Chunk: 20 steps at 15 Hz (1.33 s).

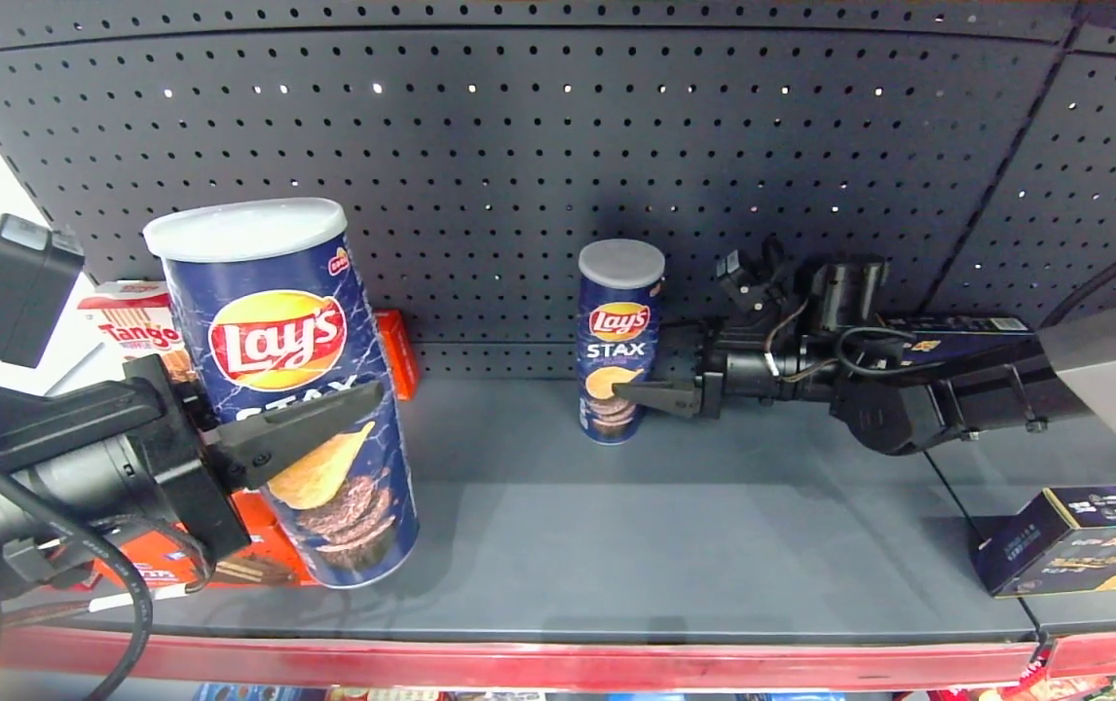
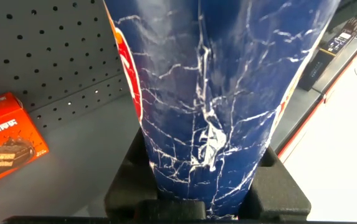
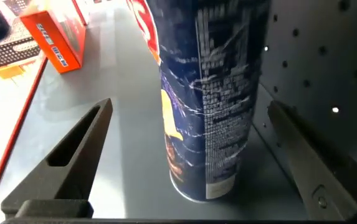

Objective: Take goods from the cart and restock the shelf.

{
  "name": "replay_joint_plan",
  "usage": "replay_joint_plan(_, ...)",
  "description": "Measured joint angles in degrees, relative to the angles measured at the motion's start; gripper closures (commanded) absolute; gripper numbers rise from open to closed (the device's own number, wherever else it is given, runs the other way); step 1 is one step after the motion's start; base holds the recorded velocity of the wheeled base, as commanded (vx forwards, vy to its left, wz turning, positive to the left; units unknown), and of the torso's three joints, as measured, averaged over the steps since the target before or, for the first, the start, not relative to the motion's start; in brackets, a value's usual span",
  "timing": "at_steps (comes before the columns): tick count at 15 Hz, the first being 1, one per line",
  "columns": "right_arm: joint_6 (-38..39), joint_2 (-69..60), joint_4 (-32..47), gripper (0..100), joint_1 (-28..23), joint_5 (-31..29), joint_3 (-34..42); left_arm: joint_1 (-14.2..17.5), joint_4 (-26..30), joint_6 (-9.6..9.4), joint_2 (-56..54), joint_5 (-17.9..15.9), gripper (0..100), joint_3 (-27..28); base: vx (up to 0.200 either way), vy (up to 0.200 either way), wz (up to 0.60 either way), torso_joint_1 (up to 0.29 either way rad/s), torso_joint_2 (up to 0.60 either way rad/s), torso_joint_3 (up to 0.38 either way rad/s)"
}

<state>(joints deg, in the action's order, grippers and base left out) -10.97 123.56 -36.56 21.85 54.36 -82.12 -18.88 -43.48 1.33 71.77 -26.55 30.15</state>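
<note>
- A dark grey pegboard back panel, punched with even rows of small holes, rises behind a flat grey shelf with a smooth matt finish and a red front lip.
- One small chip can stands upright near the back of the shelf, close to the pegboard. I would call this one placed.
- The right tool straddles that can low on its body. In the right wrist view its two fingers stand spread on either side with bare shelf showing between them and the can, so it is open and not touching.
- The left tool is clamped on a second chip can, which leans slightly over the front-left of the shelf. Whether its base touches the shelf I cannot tell.
- By my reading the job is partly done: one can is set, and the one in the left tool is not yet put down. The open middle stretch of shelf looks the natural place for it.
- Both cans are straight cylinders with a glossy dark blue printed sleeve, veined with thin white crackle lines, and a pale, flat plastic lid.
- Orange-red cardboard wafer boxes sit at the shelf's left end behind the held can. Dark blue rectangular cartons lie on the neighbouring shelf section to the right.
</note>
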Motion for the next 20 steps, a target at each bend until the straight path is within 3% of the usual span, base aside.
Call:
replay_joint_plan(8,0.05,5.22,-0.22,0,2.66,-3.36,-4.51,0.09,-0.01,-0.02,0.0,0.26,100,-0.52,0.0,0.0,0.0,0.0,0.0,0.0)
replay_joint_plan(9,0.02,5.88,-0.26,100,2.95,-3.61,-5.12,0.09,-0.01,-0.02,0.0,0.26,100,-0.57,0.0,0.0,0.0,0.0,0.0,0.0)
replay_joint_plan(20,0.0,5.74,-1.6,100,2.71,-3.84,-4.77,0.17,-0.09,-0.02,-0.02,0.28,100,-1.93,0.0,0.0,0.0,0.0,0.0,0.0)
